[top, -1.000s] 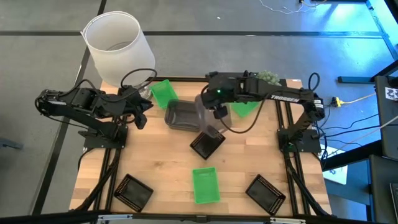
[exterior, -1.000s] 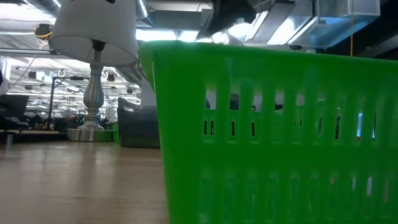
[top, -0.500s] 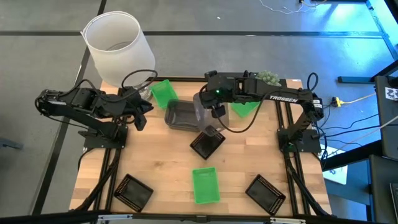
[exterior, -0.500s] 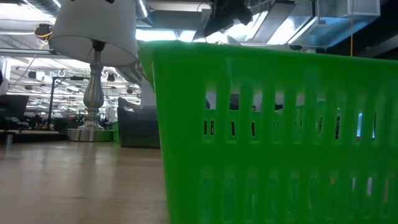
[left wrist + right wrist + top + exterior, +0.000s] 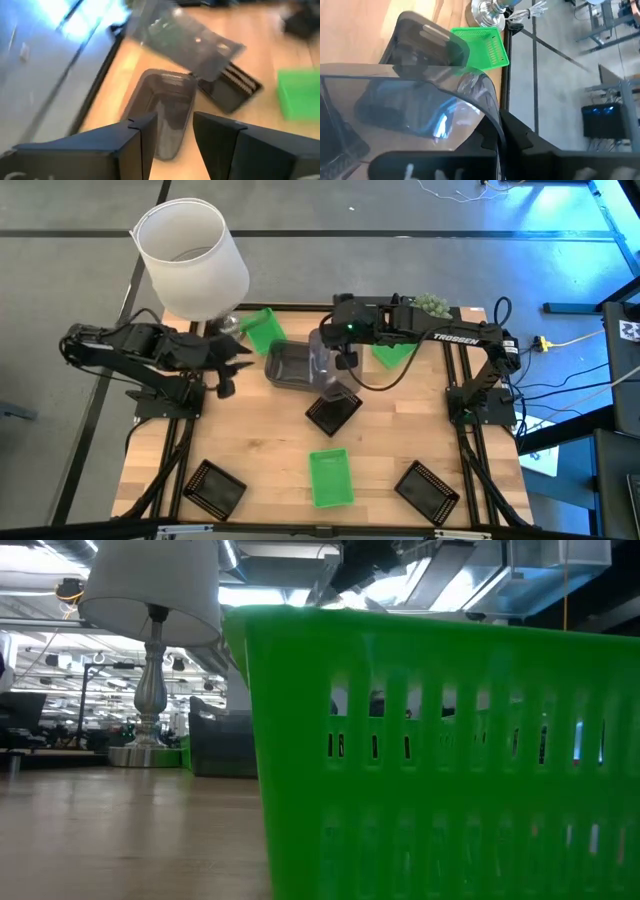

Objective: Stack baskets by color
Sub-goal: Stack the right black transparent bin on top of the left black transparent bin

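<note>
My right gripper (image 5: 341, 360) is shut on a smoky grey basket (image 5: 326, 367) and holds it in the air at mid-table, above the gap between a second grey basket (image 5: 289, 366) and a black basket (image 5: 333, 413), both lying on the table. My left gripper (image 5: 228, 366) hovers open at the table's left side, with nothing between its fingers (image 5: 142, 137); it points at the grey basket on the table (image 5: 165, 112). Green baskets lie at the far left (image 5: 262, 330), under my right arm (image 5: 395, 354) and near the front (image 5: 330, 477). My right gripper pinches the held grey basket by one wall at its rim (image 5: 492, 107), where the rim runs in between the two fingers. The fingers slant down from the table's right side. The basket is lifted clear of the table and tilted.
A white lampshade (image 5: 190, 255) on a silver stand rises at the far left corner. Two more black baskets lie at the front left (image 5: 214, 485) and front right (image 5: 427, 491). A green basket wall (image 5: 440, 760) fills the low view. A small plant (image 5: 432, 303) sits at the far right.
My left gripper has rolled about its own axis, and its fingers stand wider apart than a second ago. My right gripper has rolled a little in place, tipping the held grey basket with it.
</note>
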Robot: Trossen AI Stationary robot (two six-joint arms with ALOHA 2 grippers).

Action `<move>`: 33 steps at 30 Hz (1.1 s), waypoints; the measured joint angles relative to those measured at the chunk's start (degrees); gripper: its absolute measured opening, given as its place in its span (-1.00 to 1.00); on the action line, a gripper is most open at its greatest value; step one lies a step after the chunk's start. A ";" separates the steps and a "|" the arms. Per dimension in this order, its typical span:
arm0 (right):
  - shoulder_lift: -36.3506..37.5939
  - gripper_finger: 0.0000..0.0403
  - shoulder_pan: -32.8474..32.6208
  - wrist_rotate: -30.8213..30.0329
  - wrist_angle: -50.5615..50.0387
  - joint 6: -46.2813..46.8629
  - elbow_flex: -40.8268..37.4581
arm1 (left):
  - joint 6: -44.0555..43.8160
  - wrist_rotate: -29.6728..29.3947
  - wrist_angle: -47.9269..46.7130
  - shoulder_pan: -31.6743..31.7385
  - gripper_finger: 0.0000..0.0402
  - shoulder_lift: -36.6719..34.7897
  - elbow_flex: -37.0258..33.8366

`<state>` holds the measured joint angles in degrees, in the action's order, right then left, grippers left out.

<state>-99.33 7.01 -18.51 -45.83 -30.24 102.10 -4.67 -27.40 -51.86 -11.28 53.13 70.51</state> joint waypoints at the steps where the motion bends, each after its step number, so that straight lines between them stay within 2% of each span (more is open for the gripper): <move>1: 0.00 -1.00 0.00 -0.11 0.16 1.58 0.00 | 4.71 1.13 1.14 -0.02 -0.42 0.46 0.00; 4: 0.00 -1.00 -0.03 -3.32 0.34 6.59 0.00 | 15.50 2.50 6.38 0.00 -0.42 2.35 0.06; 7: 0.02 -1.00 0.02 -9.22 0.23 8.97 0.00 | 21.93 3.85 11.61 0.01 -0.42 5.18 0.06; 9: 0.01 -1.00 0.08 -10.97 0.28 10.98 0.00 | 25.37 4.75 13.54 -0.03 -0.42 6.99 0.06; 15: 0.02 -1.00 0.60 -10.95 0.31 17.81 0.00 | 34.79 5.91 15.54 -0.03 -0.43 13.36 0.06; 23: 0.04 -1.00 1.11 -10.94 0.04 17.87 0.00 | 50.24 5.79 17.75 -1.99 -0.43 20.60 -0.01; 28: 0.04 -1.00 1.14 -7.26 -1.88 8.57 0.00 | 55.49 1.47 18.62 -2.78 -0.43 21.96 -0.01; 33: -0.20 -1.00 1.14 -0.04 -3.03 -6.67 -0.11 | 58.29 1.59 18.61 -1.57 -0.43 22.00 -0.01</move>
<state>-99.53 8.14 -18.54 -48.86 -36.91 101.99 53.62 -25.81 -33.24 -12.85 75.13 70.50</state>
